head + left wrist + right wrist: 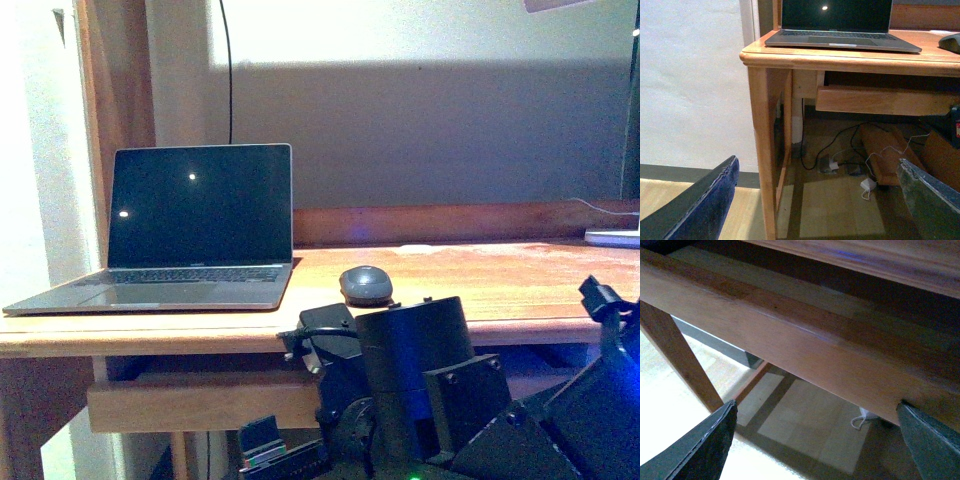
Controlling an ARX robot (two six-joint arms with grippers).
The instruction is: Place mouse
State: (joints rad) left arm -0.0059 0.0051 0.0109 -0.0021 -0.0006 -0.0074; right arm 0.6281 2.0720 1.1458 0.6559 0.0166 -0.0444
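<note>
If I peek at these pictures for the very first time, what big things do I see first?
First you'd spot the open laptop with its dark screen, sitting on the left part of the wooden desk. Just to its right, near the desk's front edge, rests the little grey mouse. Both grippers, left and right, hang open below the desktop, holding nothing.

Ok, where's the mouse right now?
In the front view the mouse sits on the desk near its front edge, just right of the laptop, with neither gripper holding it.
</note>
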